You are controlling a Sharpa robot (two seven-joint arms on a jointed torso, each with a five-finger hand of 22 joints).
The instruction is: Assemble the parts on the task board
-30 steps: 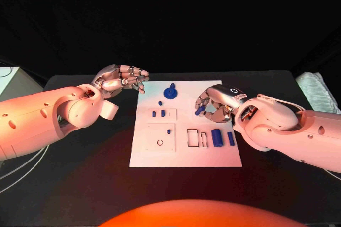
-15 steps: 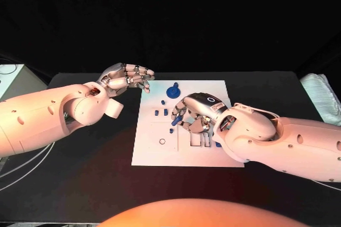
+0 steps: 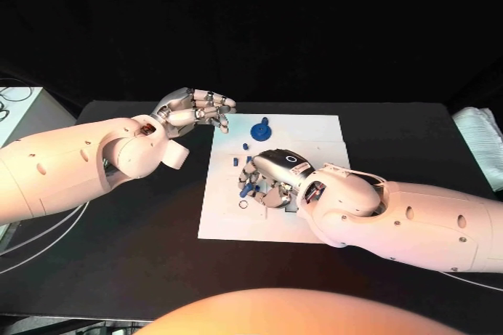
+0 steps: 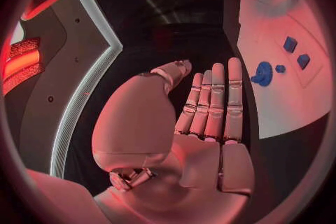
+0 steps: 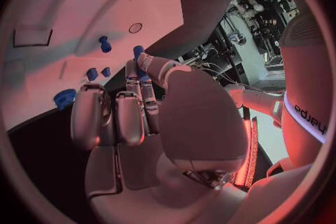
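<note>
Head view: right hand carried a blue piece across the board

Head view frames showed the right hand had swung from the right side of the task board over to its left-centre within the last second, and the arm had come to lie across the right half of the board. The fingers were curled down, with a small blue part at the fingertips; in the right wrist view that blue part sat pinched between thumb and a finger, well above the white surface and close to a small round hole. Judging by this, the hand was bringing a peg to its socket, and the insertion was not yet done.

The left hand had stayed beyond the board's far-left corner, off the white plate. Its fingers lay straight and side by side in the left wrist view, holding nothing.

A blue gear stood near the board's far edge, with two small blue blocks between it and the right hand. Other parts under the right arm were hidden, so how much of the assembly remained could not be told.
</note>
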